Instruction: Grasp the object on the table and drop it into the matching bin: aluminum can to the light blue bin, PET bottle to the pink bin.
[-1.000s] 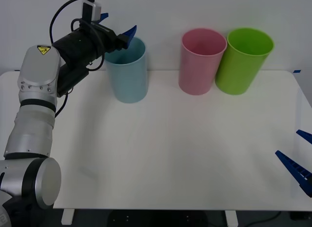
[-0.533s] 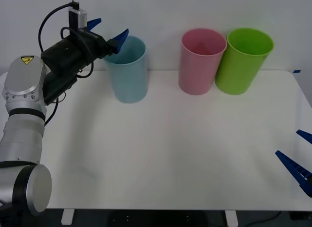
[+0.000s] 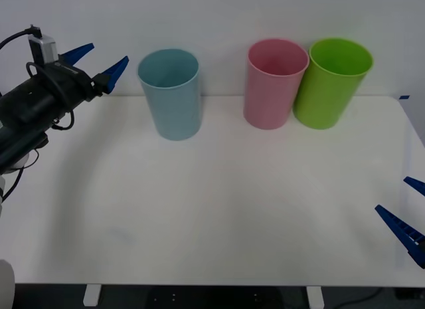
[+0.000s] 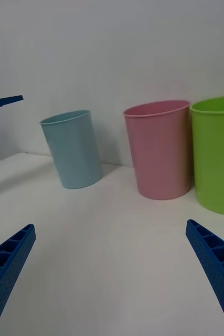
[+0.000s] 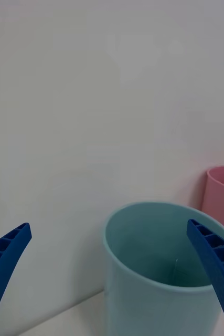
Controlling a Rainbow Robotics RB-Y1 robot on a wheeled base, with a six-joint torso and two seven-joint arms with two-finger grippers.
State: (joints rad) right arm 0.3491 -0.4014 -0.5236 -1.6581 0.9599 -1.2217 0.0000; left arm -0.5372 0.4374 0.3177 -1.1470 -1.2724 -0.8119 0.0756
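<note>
Left gripper (image 3: pixel 95 62) is hovering spread and empty, left of the light blue bin (image 3: pixel 170 93) at the table's (image 3: pixel 219 209) far side. Can isn't visible inside. Pink bin (image 3: pixel 273 83) is standing right of it, lime green bin (image 3: pixel 331 82) beside. Right gripper (image 3: pixel 408 216) is waiting spread, near right.

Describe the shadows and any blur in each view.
Front view: faint soft shadows on the table, everything sharp. Right wrist view: the right gripper's near fingers look soft, the light blue bin crisp. Left wrist view: even light, the left gripper open.
</note>
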